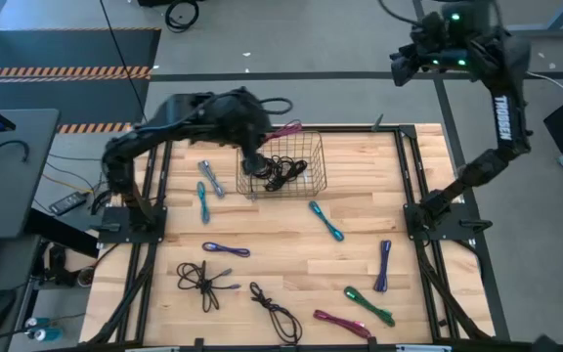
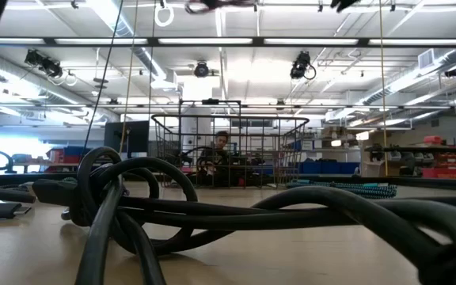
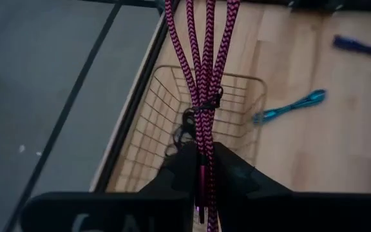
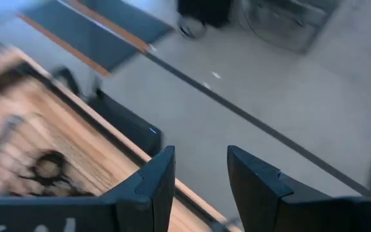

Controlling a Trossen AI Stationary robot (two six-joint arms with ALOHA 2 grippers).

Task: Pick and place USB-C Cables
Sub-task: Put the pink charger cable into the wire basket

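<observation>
1. Over the wire basket (image 1: 283, 168), high view: left tool (image 1: 253, 161) carries a magenta cable (image 1: 287, 129), likely to drop it there; other cables lie across the counter (image 1: 360, 235).
2. Left wrist view: fingers (image 3: 227, 169) pinch the magenta cable bundle, its strands running out past the tips.
3. Right wrist view: right tool (image 4: 201, 169) gapes empty, off the counter's far right edge.

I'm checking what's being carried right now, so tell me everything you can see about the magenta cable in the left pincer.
The magenta cable is a braided cord with a pink-and-dark woven pattern, folded into several parallel strands and cinched near the middle by a thin dark tie. The left pincer is shut on one end of the bundle, and the strands run straight out from it. It hangs above the wire basket at the wooden table's far edge, apparently touching nothing but the fingers. From above, only a pink bit shows beside the arm.
</observation>
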